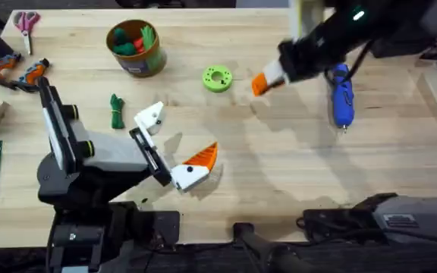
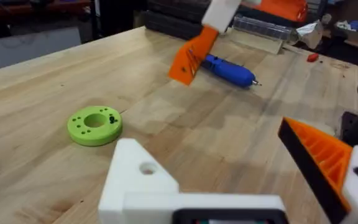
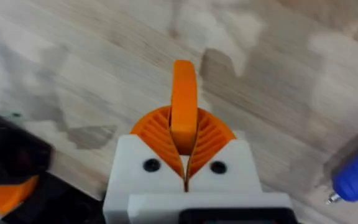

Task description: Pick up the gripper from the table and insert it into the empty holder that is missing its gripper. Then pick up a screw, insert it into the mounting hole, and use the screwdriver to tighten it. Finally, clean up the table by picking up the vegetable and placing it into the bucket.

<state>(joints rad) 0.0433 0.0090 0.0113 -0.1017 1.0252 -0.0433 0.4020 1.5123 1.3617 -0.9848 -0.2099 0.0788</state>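
Orange gripper (image 1: 259, 83) pinched in right gripper (image 1: 264, 82) above table (image 1: 294, 174), between lime ring (image 1: 218, 79) and blue screwdriver (image 1: 343, 96) toward far right edge. Bucket (image 1: 136, 48) near far edge; vegetable (image 1: 117, 111) beside left gripper (image 1: 174, 144), spread wide. Bare wood across middle and near edge.

Left wrist: white holder (image 2: 135, 180) without pad, opposite orange-padded finger (image 2: 319, 158).

Right wrist: pads (image 3: 210, 140) clamped on orange piece.

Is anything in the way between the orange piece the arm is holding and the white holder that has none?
Nothing visible. The right gripper holds the gripper above bare table; the holder lies beyond the green ring, which sits off the line.
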